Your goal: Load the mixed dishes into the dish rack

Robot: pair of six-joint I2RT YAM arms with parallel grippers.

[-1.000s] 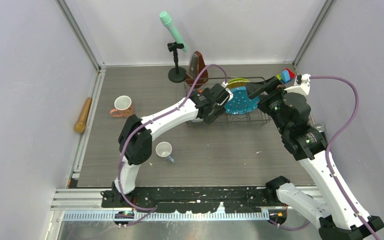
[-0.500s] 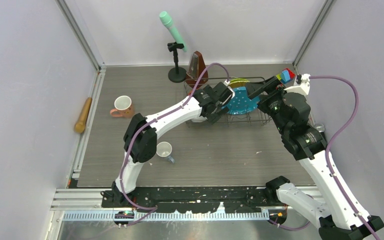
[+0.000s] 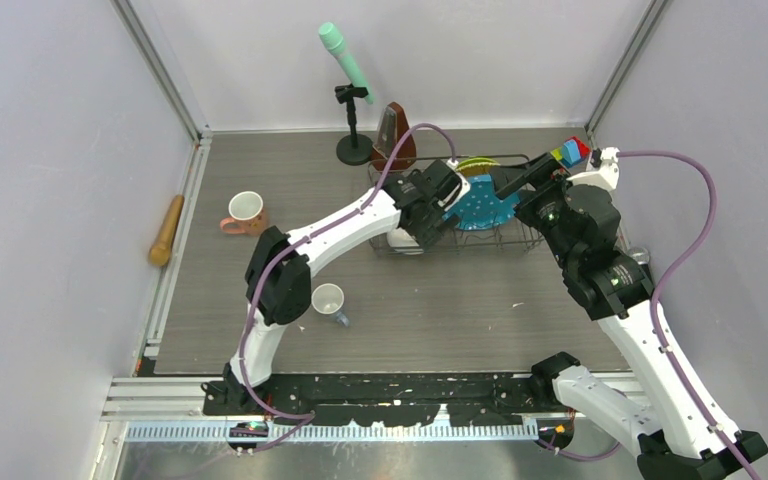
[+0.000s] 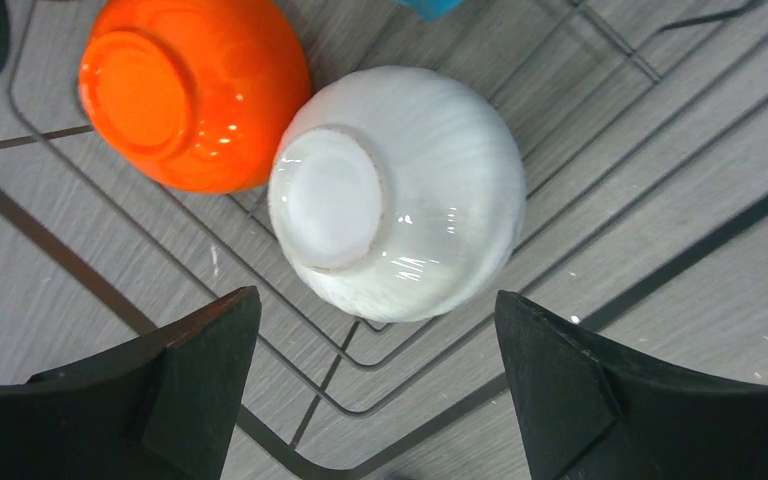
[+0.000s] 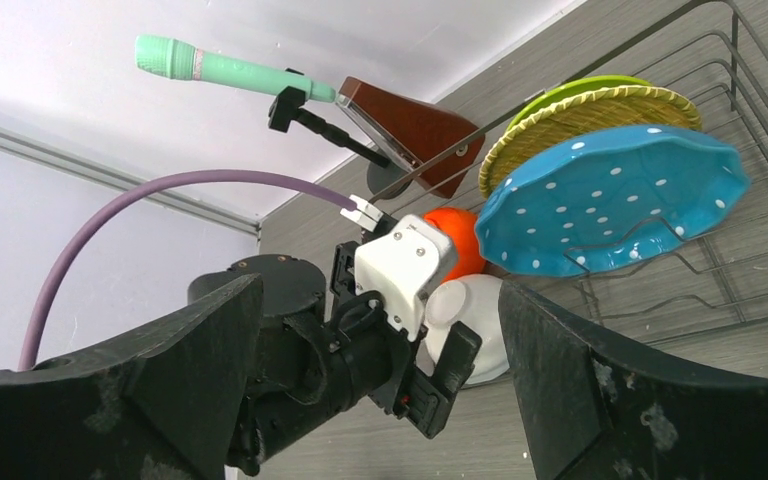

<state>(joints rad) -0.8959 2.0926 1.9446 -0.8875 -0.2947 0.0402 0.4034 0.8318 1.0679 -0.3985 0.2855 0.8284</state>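
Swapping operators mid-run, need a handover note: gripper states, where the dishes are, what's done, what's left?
Left gripper: open, empty, hovering over the white bowl, which sits upside down in the dish rack beside the orange bowl, also upside down.
Right gripper: open, empty, at the rack's right end.
Done: lime-green plate, yellow-rimmed plate and blue white-dotted plate are racked on edge; both bowls are in.
Left: pink mug and small white cup, both on the table left of the rack.
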